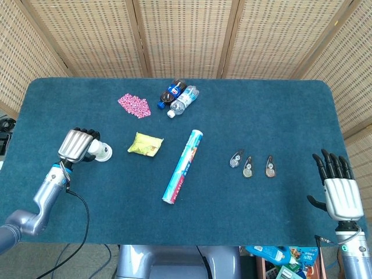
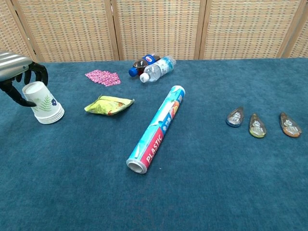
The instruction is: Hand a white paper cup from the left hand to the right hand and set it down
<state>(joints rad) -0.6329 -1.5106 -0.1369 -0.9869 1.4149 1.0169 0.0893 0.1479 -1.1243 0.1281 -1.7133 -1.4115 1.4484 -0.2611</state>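
A stack of upside-down white paper cups [image 1: 103, 153] with a green leaf print stands on the blue table [image 1: 261, 116] at the left. It leans a little in the chest view, where the cups [image 2: 44, 104] show from the side. My left hand [image 1: 77, 145] has its dark fingers [image 2: 34, 73] curled round the stack's top and grips it. At the table's front right corner my right hand [image 1: 340, 195] hovers open, fingers spread, holding nothing. The chest view does not show the right hand.
A yellow snack packet [image 1: 145, 144] lies just right of the cups. A blue plastic-wrap roll [image 1: 182, 166] lies at mid-table. Two bottles [image 1: 179, 96] and a pink packet [image 1: 134, 105] are at the back. Three small correction tapes lie toward the right.
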